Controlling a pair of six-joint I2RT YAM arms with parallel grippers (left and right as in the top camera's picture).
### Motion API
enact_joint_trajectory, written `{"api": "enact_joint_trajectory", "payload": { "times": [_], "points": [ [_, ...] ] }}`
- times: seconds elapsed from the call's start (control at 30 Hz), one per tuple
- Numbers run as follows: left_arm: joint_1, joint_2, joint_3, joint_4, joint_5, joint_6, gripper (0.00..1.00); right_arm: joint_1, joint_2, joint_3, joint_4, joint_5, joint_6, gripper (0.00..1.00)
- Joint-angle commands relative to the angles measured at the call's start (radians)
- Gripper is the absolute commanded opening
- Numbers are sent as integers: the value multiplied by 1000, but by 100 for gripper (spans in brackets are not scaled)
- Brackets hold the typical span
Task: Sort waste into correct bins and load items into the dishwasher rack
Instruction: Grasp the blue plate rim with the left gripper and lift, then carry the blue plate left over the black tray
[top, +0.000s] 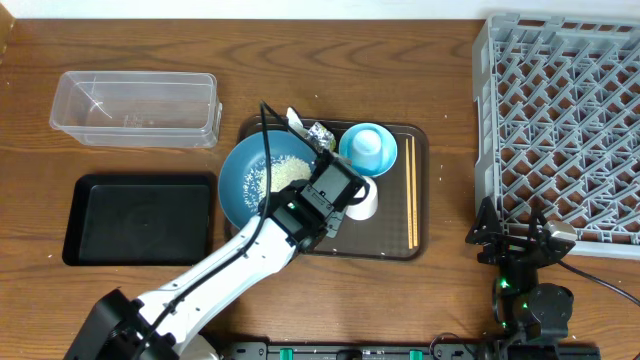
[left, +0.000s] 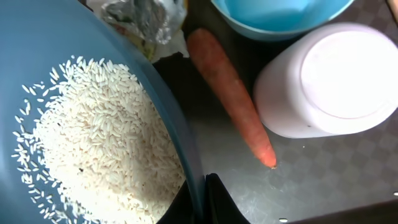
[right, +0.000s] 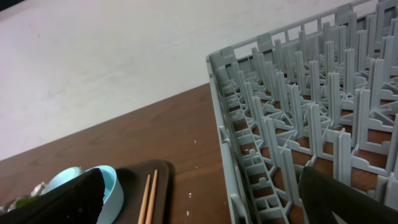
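No legible text, label, brand, number or sign in any view. Green-yellow print on crumpled wrapper (left: 142, 18) too blurred to read.

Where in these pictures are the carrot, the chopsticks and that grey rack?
carrot (left: 229, 93): left wrist view, the middle of its orange body.
chopsticks (top: 411, 190): overhead view, halfway along the pair.
grey rack (top: 484, 130): overhead view, its left side wall.

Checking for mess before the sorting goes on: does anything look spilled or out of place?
No clear spill: the rice sits inside the wide blue bowl. The carrot lies loose on the brown tray beside the white cup, and a crumpled wrapper sits beside the bowl's rim.
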Motion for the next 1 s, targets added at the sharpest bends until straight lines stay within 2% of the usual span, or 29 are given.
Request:
{"api": "enact_joint_trajectory", "payload": {
  "times": [0.0, 0.33, 0.97],
  "points": [
    [37, -31, 0, -10, -21, 30, 6, 8, -5, -2, -4, 7, 5, 99],
    [208, -78, 0, -37, 0, 31, 6, 8, -5, -2, -4, 7, 5, 99],
    [602, -141, 0, -2, 363, 34, 6, 8, -5, -2, -4, 7, 5, 99]
  ]
}}
